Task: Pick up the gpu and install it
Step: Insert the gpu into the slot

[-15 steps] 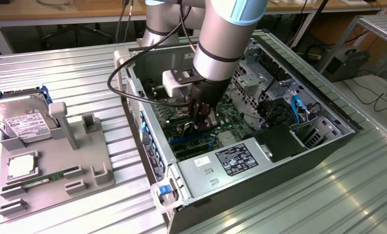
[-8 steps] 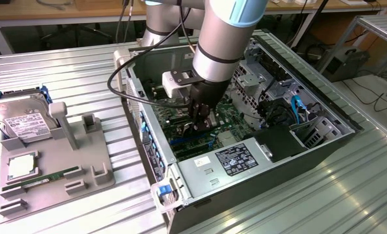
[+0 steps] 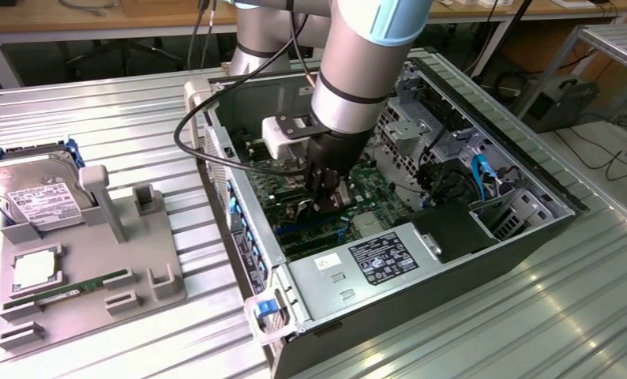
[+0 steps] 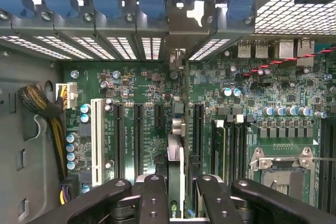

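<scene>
Gpu (image 4: 176, 156) thin, edge-on, in claw (image 4: 177, 190)

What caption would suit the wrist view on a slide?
Gripper holds the gpu edge-on above the motherboard.

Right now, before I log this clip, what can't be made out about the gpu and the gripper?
- Wrist view: the gpu stands edge-on, so its faces are unreadable. It covers the slot beneath it, so seating cannot be judged.
- Wrist view: the gripper is cut off by the picture's edge and hides the gpu's near end.
- Exterior view: the arm and gripper block where the gpu meets the motherboard.
</scene>
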`<state>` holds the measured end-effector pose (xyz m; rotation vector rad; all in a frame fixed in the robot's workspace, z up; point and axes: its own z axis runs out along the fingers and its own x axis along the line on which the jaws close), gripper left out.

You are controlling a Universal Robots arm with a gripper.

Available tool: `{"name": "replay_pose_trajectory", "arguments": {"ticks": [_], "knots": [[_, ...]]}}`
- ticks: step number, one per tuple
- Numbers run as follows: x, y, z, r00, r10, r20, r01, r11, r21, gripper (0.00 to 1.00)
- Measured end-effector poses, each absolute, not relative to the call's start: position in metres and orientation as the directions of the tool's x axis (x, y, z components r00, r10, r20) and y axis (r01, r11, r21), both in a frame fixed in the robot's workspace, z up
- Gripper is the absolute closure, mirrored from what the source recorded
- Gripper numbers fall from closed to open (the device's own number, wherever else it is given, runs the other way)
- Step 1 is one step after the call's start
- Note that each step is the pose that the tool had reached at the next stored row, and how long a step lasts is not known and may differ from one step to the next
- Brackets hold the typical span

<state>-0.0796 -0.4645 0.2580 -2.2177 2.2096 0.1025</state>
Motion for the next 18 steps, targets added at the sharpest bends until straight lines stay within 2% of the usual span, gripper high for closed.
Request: {"name": "replay_pose_trajectory", "arguments": {"ticks": [18], "knots": [[-0.0821,-0.4642,0.2530,0.003,-0.999,-0.053,-0.999,-0.005,0.039,0.74]]}}
